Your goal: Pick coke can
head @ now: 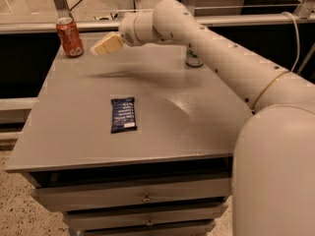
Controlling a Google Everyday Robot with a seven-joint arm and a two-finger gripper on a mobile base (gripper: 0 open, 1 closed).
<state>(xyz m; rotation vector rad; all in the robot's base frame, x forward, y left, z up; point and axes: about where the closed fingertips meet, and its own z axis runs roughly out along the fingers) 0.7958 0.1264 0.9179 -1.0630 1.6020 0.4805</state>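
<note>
Coke can (69, 37) stands upright at the counter's (74, 136) far left corner. Your tool (107, 45) hangs near it, not touching, aimed for a side approach. How far it is open, you cannot tell.

A: Arm (231, 68) pose?
B: It ran from the lower right up and leftward, nearly fully stretched. Wrist (135, 27) was bent at the far end.
A: Gripper (107, 45)?
B: It sat upper left in the view, pointing left and slightly down, cream against the white links.
</note>
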